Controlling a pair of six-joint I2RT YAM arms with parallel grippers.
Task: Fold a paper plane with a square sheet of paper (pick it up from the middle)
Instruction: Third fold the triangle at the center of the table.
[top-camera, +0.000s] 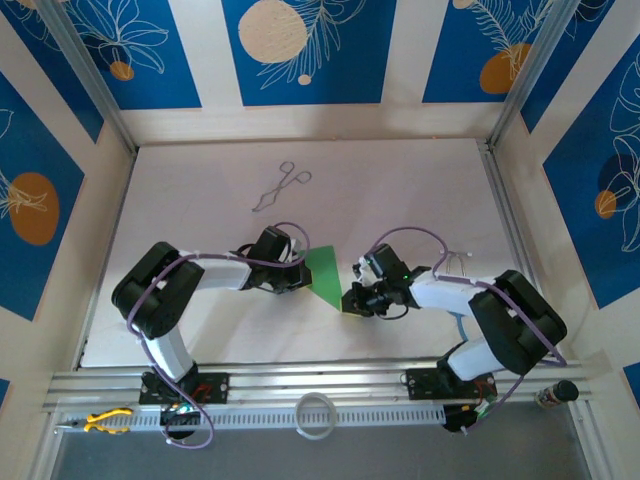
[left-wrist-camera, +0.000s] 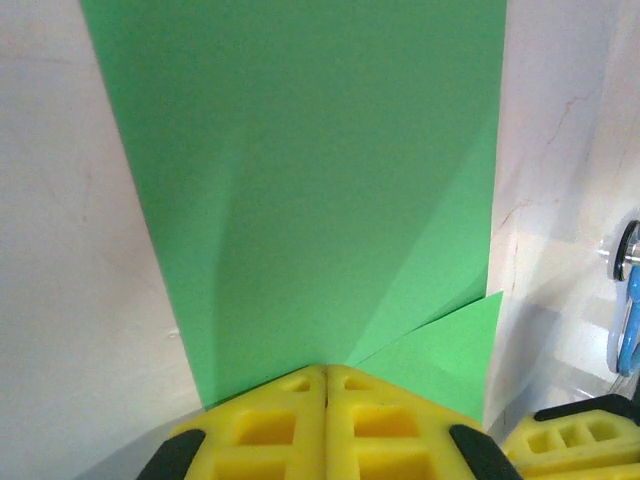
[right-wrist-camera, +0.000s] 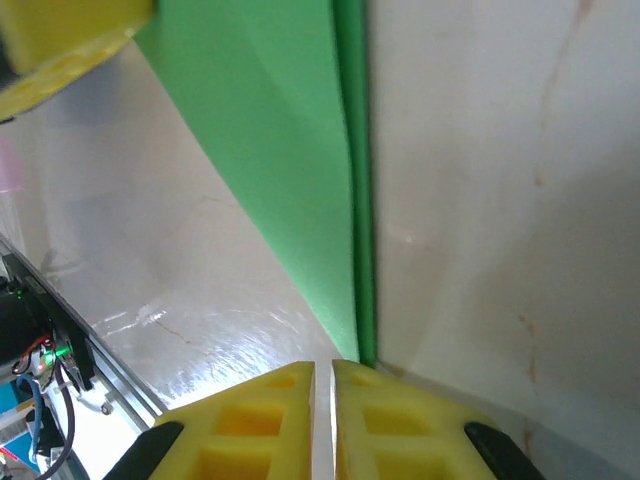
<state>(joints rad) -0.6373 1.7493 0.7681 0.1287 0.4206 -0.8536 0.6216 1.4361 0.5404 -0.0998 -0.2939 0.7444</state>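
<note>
Pinching green paper (left-wrist-camera: 300, 180): left claw (left-wrist-camera: 326, 385).

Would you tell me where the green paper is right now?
In the top view, the green paper lies mid-table between the left gripper and right gripper.

Bright, even light is falling from above on the pale white tabletop (top-camera: 400, 190) in the overhead view; the two black-and-white robot arms (top-camera: 215, 272) are casting only faint, soft shadows. In the left wrist view the thin bright green sheet of paper (left-wrist-camera: 300, 180) is shading gently along its creases, and the yellow foam fingertips (left-wrist-camera: 270, 430) at the bottom are keeping still. In the right wrist view glare is shimmering at lower left.
</note>
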